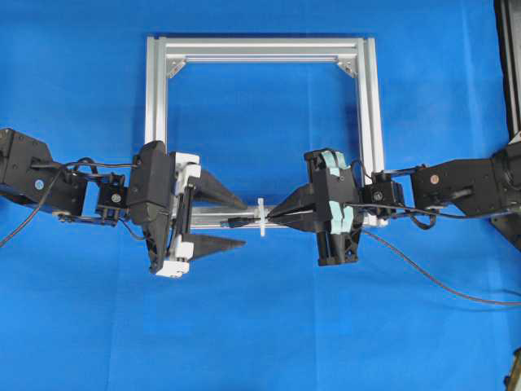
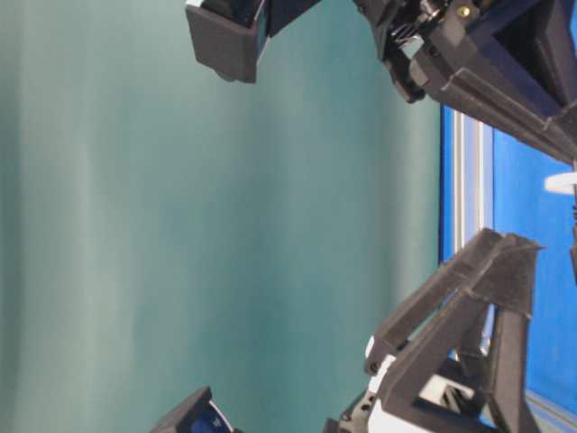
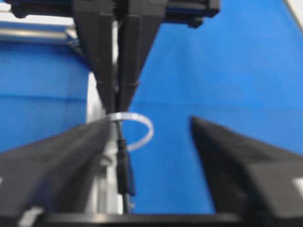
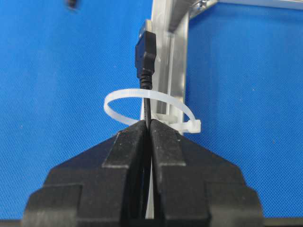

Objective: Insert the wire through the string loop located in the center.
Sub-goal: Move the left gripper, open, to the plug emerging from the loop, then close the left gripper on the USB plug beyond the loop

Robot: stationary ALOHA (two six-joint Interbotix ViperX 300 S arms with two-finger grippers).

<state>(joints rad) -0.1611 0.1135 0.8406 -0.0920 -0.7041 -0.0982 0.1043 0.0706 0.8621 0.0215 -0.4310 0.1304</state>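
Observation:
The white string loop (image 1: 261, 217) stands upright on the near bar of the aluminium frame (image 1: 156, 98). My right gripper (image 1: 274, 215) is shut on the black wire (image 1: 238, 220), just right of the loop. In the right wrist view the gripper (image 4: 149, 124) pinches the wire just below the loop (image 4: 113, 101), and the plug (image 4: 145, 52) sticks out beyond it, so the wire runs through the loop. My left gripper (image 1: 242, 222) is open, its fingers either side of the plug. In the left wrist view the plug (image 3: 126, 170) lies between the open fingers (image 3: 57, 161), past the loop (image 3: 147, 135).
The rest of the wire (image 1: 440, 281) trails off right across the blue cloth. The square frame's far bar (image 1: 260, 49) lies beyond both grippers. In the table-level view a frame bar (image 2: 469, 180) and the loop (image 2: 561, 183) show at the right edge.

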